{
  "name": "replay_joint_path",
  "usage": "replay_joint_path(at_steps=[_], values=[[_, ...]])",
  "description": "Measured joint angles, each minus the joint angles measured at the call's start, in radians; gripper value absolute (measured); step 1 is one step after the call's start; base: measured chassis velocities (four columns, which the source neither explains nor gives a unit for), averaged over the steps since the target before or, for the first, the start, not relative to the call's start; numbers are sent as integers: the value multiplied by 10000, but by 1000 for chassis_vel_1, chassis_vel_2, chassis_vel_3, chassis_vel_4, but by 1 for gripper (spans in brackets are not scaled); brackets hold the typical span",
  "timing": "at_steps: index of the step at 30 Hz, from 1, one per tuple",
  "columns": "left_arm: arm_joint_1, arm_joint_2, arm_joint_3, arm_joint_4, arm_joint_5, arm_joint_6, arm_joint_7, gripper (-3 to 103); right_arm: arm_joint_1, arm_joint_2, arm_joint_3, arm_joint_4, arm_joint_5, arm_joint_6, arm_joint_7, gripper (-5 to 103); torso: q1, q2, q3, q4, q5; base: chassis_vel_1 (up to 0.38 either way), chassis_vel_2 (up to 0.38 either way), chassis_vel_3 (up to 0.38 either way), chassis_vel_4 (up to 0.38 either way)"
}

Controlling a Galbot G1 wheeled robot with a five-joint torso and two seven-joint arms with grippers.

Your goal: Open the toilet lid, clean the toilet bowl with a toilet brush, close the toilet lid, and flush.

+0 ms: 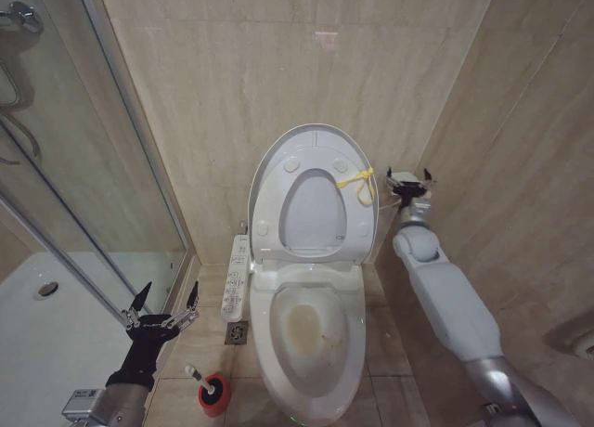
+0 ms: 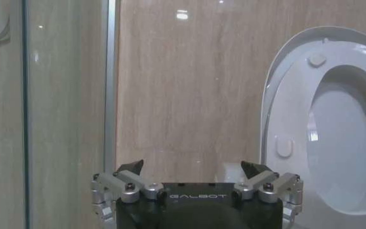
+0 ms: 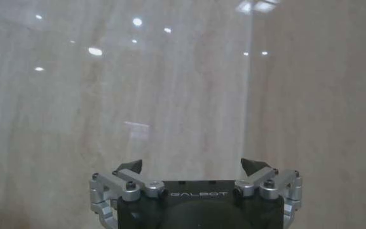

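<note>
The toilet lid (image 1: 311, 147) stands raised against the back wall with the seat (image 1: 269, 204) up against it, a yellow tie (image 1: 357, 179) at its right edge. Below them the toilet bowl (image 1: 311, 329) lies uncovered, stained inside, with a button panel (image 1: 237, 277) on its left side. The toilet brush (image 1: 197, 376) stands in its red cup holder (image 1: 214, 395) on the floor left of the bowl. My left gripper (image 1: 167, 300) hovers open above and left of the brush. My right gripper (image 1: 408, 177) is open just right of the lid's tie, holding nothing. The left wrist view catches the lid (image 2: 285, 86) and seat (image 2: 291, 143).
A glass shower screen (image 1: 83, 167) and the white shower tray (image 1: 46, 343) lie to the left. Beige tiled walls (image 1: 241, 65) close in behind and on the right. A small floor drain (image 1: 236, 332) sits between panel and brush.
</note>
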Motion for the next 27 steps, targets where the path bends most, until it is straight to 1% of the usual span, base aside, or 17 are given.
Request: replay_joint_path(at_steps=[5,11,14,15,23,24,27], values=[[0,0,0,-1,0,0,1,100,620,55,-551,-272,-13,-8,29,100,0,0,0,-4,-2,0,0,0,0],[0,0,0,-1,0,0,0,100,697,-56,-961,-148,-2,-23,71,100,1,0,0,-2,0,0,0,0,0],[0,0,0,-1,0,0,0,100,374,-363,-1219,331,69,-74,70,100,0,0,0,-3,2,0,0,0,0],[0,0,0,-1,0,0,0,100,374,-363,-1219,331,69,-74,70,100,0,0,0,-3,2,0,0,0,0],[0,0,0,-1,0,0,0,100,-482,-1215,-1439,1994,722,-449,113,100,-1,0,-1,-3,1,0,0,0,0],[0,0,0,-1,0,0,0,100,-482,-1215,-1439,1994,722,-449,113,100,-1,0,-1,-3,1,0,0,0,0],[0,0,1,-1,0,0,1,100,-877,-1593,-1447,2727,982,-591,150,100,-1,0,-1,-5,1,0,0,0,0]])
